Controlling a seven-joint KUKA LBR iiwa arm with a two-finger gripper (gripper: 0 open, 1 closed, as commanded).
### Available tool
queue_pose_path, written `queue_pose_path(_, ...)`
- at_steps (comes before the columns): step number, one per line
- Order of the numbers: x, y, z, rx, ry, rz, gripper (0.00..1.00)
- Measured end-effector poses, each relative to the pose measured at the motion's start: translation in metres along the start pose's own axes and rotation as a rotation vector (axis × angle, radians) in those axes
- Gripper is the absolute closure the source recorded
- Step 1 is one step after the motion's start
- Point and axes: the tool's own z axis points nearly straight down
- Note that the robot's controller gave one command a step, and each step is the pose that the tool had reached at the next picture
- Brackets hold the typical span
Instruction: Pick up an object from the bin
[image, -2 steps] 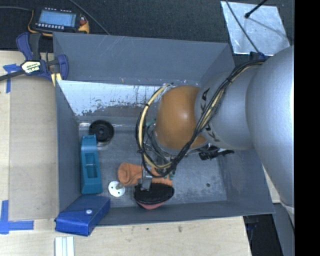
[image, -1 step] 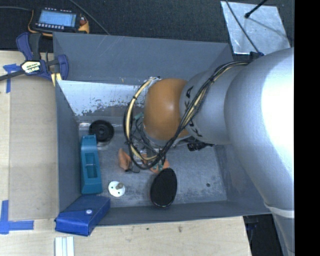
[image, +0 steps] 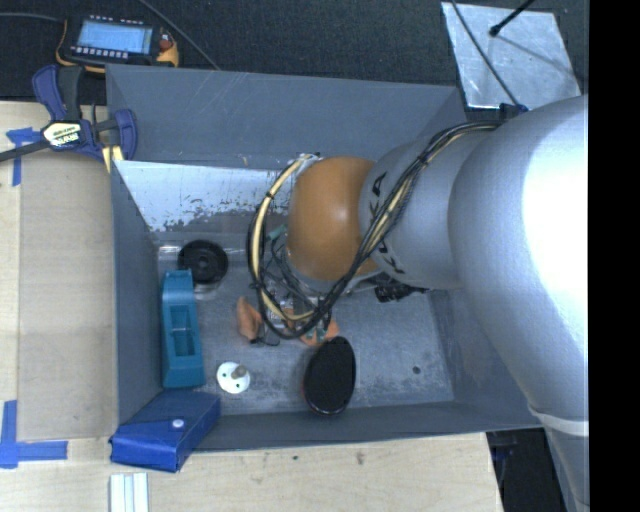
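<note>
Where the gripper (image: 283, 320) hangs, orange lump (image: 246, 318) and black oval (image: 330, 376) lie near

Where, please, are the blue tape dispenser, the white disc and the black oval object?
blue tape dispenser (image: 181, 335): camera view, its top face.
white disc (image: 233, 378): camera view, its centre.
black oval object (image: 330, 375): camera view, its middle.

This looks to me like a robotics lab or test bench, not a home. My thick silver arm (image: 520, 230), with cables (image: 285, 305) bundled about its orange wrist cover (image: 325, 215), reaches into a grey metal bin (image: 300, 110). The bin is set beside a pale wooden worktop (image: 60, 300), and a small instrument with a pale display (image: 113, 37) sits on the dark surface behind.
</note>
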Motion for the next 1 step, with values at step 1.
queue_pose_path(1, 0.0009, -0.0098, -0.0338, 0.002, 0.012, 0.001, 1.00)
